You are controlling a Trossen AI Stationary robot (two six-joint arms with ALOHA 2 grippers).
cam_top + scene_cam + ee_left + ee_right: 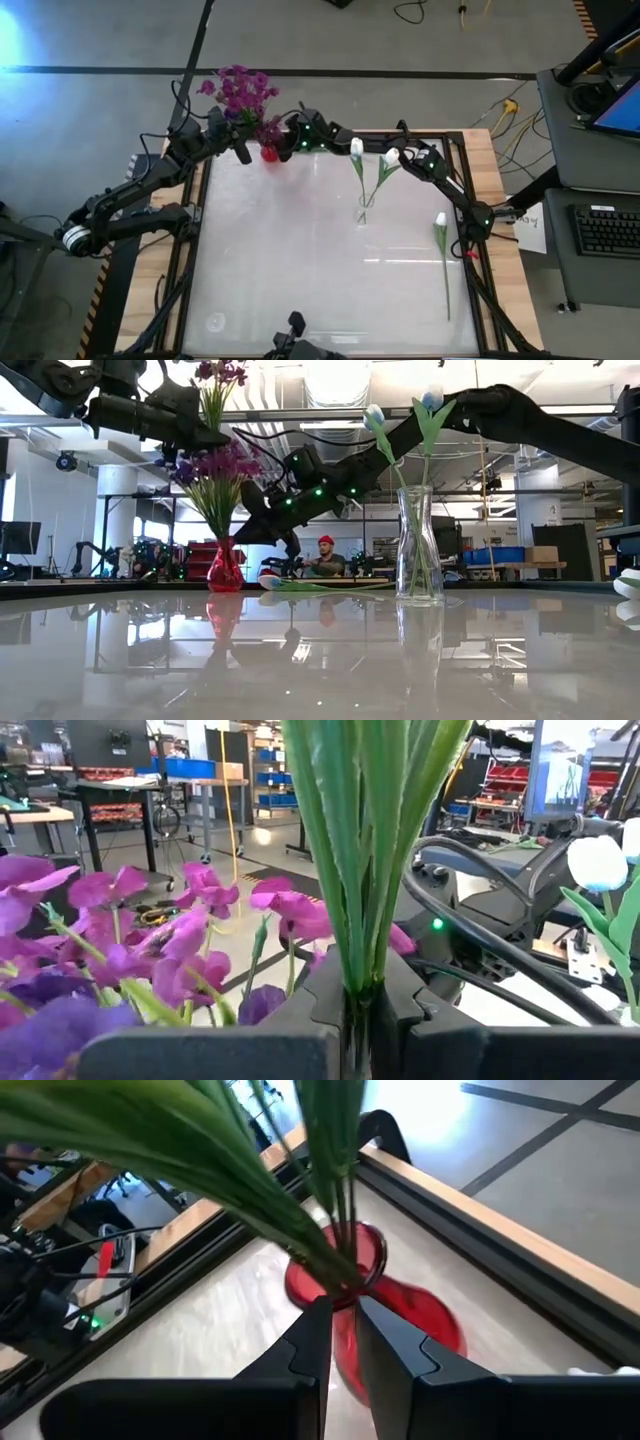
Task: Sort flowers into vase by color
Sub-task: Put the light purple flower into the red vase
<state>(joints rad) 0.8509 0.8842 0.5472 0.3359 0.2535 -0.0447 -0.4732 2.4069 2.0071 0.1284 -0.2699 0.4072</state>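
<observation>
Purple flowers (240, 92) at red vase (269, 153), left gripper (350, 1010) and right gripper (343, 1330) each pinching stalks (365, 840) (green)

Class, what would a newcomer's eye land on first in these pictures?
Purple flowers in the red vase at the table's far left, where the left gripper and right gripper both clamp green stalks. Then white tulips in a clear vase mid-table, and a lone tulip lying near the right edge.

Grey floor (90, 40) with black tape lines, desk with keyboard (608, 230), bright workshop beyond
</observation>
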